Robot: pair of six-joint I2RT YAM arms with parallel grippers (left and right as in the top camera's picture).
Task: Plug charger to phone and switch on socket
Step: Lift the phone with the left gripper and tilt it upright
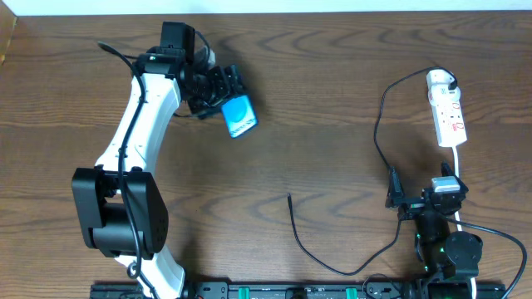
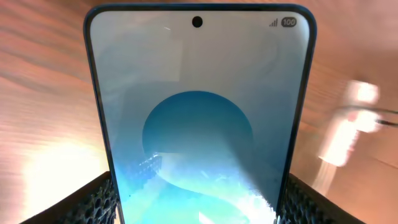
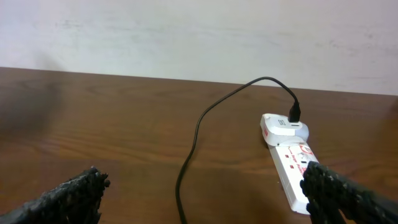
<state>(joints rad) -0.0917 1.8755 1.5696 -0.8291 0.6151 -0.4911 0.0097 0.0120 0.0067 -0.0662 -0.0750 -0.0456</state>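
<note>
My left gripper [image 1: 218, 90] is shut on the phone [image 1: 239, 116], holding it by its sides above the table at the upper left. The phone's blue screen [image 2: 199, 118] fills the left wrist view between my two fingers. The charger, a thin black cable [image 1: 378, 124], runs from the socket [image 1: 447, 108] at the far right down the table to its free plug tip [image 1: 289, 197] near the middle. My right gripper [image 1: 420, 199] is open and empty at the lower right. The cable [image 3: 193, 143] and the socket [image 3: 292, 155] lie ahead of it in the right wrist view.
The socket's white cord [image 1: 460, 178] runs down past my right arm. A black rail [image 1: 274, 291] lines the table's near edge. A pale wall [image 3: 199, 37] stands behind the far edge.
</note>
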